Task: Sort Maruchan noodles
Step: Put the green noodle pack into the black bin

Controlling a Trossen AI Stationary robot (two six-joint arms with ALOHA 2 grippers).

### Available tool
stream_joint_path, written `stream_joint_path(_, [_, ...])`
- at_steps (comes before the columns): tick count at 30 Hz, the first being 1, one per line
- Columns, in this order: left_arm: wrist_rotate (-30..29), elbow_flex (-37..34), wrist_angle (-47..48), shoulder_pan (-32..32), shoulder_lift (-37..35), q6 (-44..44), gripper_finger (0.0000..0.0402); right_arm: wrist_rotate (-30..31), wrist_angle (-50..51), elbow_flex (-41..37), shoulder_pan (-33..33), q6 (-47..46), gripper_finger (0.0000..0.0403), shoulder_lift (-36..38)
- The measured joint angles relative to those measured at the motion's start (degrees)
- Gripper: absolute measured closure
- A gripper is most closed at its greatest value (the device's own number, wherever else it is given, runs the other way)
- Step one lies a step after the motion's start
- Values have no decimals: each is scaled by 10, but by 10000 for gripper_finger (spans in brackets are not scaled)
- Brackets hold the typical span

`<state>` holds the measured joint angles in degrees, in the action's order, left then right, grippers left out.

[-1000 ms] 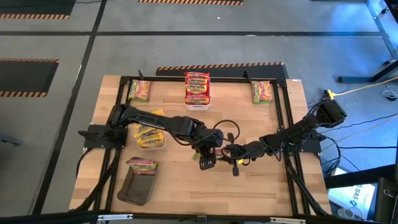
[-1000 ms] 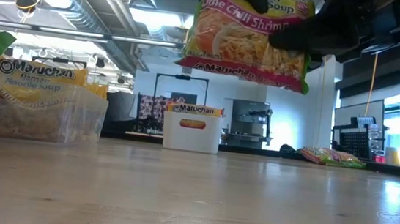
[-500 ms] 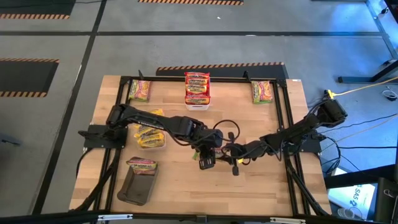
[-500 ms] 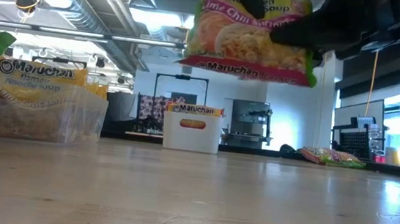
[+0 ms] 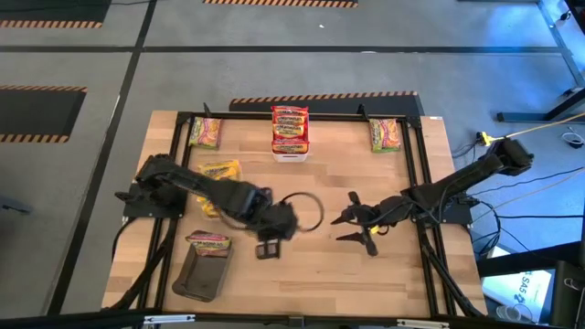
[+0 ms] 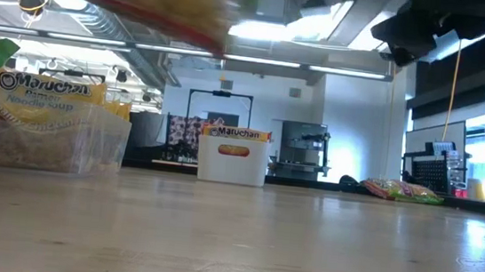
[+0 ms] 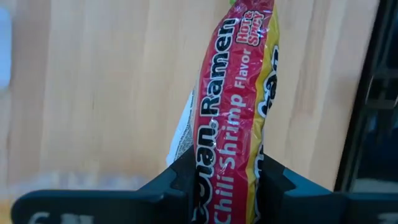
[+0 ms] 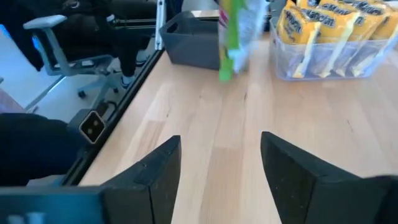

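Clamped on a lime chili shrimp packet point(image 7: 233, 124), our left gripper point(image 7: 227, 177) hangs above the middle of the wooden table point(image 5: 311, 265), toward the left side. Its wrist view shows the red, yellow and green wrapper standing up edge-on between the two dark fingers, with bare boards behind it. From table height we see that packet point(image 6: 161, 3) only as a yellow and red blur near the ceiling lights.

Across the gap, our right gripper point(image 5: 352, 228) hovers over the centre-right boards with its jaws spread and nothing between them; its wrist view shows the two fingers point(image 8: 158, 174) well apart over bare wood, and the carried packet farther off as a green and white streak.

Near the left front corner, one packet point(image 5: 208, 242) lies on the far end of the dark tray point(image 5: 196, 279). Behind the left arm, the clear bin point(image 8: 323, 59) holds several yellow packets point(image 5: 218, 171), standing upright in the low and right wrist views.

At the far edge, the white bin point(image 6: 233, 164) carries a stack of red-banded packets point(image 5: 290, 129) at the middle. One green and pink packet point(image 5: 207, 132) lies at the far left corner and another point(image 5: 386, 134) at the far right corner, both flat on the wood.
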<state>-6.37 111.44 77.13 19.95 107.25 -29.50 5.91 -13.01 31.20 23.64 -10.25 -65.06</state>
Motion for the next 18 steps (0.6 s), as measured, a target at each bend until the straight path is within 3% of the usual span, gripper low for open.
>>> stream_joint_path(7, [-12, -18, 86, 99, -33, -131, 313, 34, -6, -1, 0, -13, 205, -8])
stream_joint_path(14, [-47, -138, 77, 230, -126, -341, 313, 49, -9, -1, 0, -22, 205, -8])
stream_joint_path(18, [-66, -216, 49, 297, -168, -411, 313, 64, -15, -1, 0, -21, 205, -8])
